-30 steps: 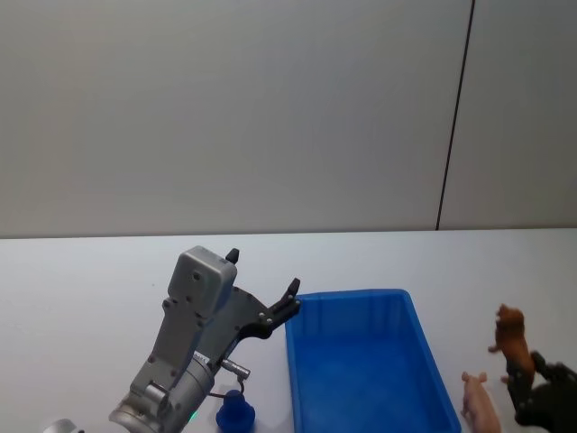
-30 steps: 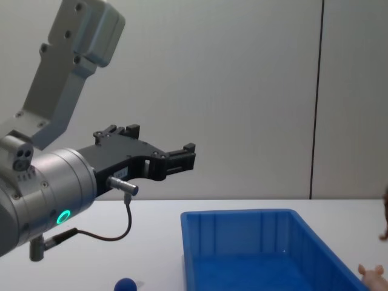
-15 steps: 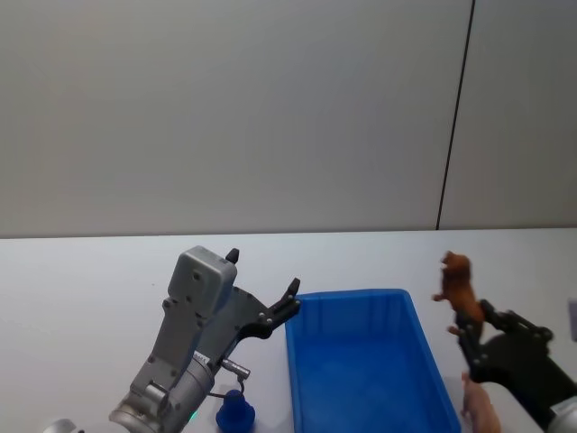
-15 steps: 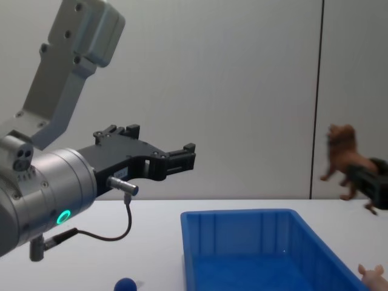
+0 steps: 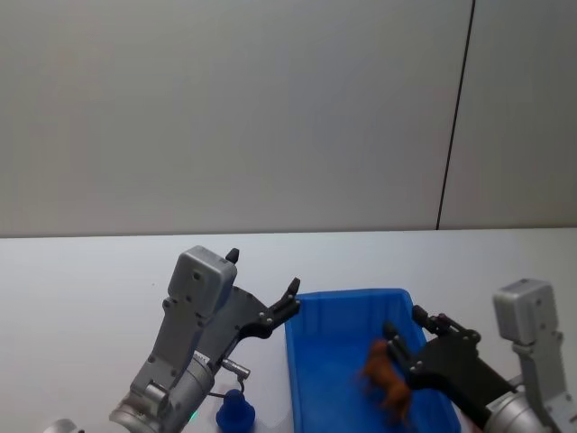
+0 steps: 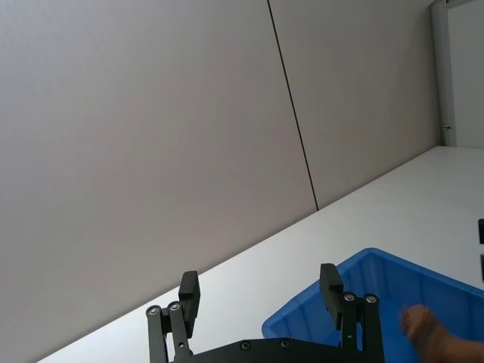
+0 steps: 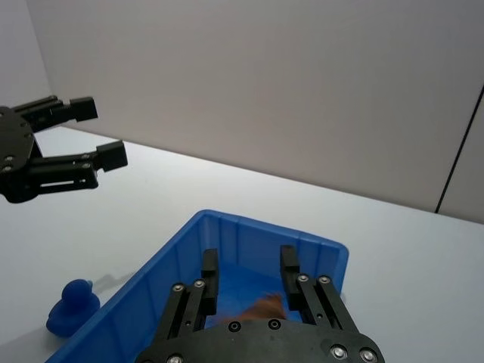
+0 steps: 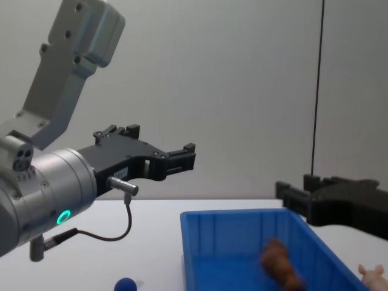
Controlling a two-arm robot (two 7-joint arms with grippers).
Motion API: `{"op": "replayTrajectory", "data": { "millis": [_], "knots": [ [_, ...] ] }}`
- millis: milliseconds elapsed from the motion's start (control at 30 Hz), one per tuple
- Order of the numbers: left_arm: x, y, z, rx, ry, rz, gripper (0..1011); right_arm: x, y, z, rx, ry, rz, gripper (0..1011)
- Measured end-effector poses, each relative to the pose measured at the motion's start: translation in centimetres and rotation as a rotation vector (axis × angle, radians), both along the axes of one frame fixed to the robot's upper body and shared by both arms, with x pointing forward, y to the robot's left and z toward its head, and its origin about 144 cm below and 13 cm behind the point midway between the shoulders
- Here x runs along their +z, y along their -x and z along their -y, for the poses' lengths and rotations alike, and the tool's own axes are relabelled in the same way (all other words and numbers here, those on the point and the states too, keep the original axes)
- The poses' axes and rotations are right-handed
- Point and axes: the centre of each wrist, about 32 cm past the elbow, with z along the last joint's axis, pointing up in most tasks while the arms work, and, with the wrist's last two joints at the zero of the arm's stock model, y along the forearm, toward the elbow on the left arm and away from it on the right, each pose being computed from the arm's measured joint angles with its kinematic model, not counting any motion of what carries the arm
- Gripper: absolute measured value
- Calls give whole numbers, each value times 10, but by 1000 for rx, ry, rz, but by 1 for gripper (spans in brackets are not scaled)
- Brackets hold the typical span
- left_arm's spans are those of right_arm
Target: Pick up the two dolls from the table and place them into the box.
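The brown lion doll (image 5: 388,383) is inside the blue box (image 5: 352,295), blurred, just below my right gripper (image 5: 403,327). That gripper is open over the box's right half. From the chest, the lion (image 8: 280,262) lies low in the box (image 8: 236,230) under the right gripper (image 8: 291,197). The pink pig doll (image 8: 373,276) stands on the table right of the box. In the right wrist view the lion (image 7: 261,308) shows between the spread fingers. My left gripper (image 5: 290,298) hangs open in the air at the box's far left corner.
A small blue duck toy (image 5: 234,413) sits on the white table (image 5: 90,289) left of the box, below my left arm. It appears again from the right wrist (image 7: 72,306). A plain grey wall stands behind the table.
My right gripper carried the lion up from the table, moved left over the box and opened. The lion dropped into the box. The left arm has not moved.
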Motion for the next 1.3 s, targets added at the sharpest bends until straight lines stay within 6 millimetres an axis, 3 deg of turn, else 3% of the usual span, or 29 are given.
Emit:
{"op": "replayTrajectory", "data": {
  "millis": [333,667,1300],
  "knots": [
    [0,0,0,0,0,0,1002,-9,-9,-9,11,12,-30,756],
    [0,0,0,0,0,0,1002,-11,-4,-8,-62,34,-20,1001],
    [0,0,0,0,0,0,1002,-12,30,12,-279,80,-48,1001]
  ]
}}
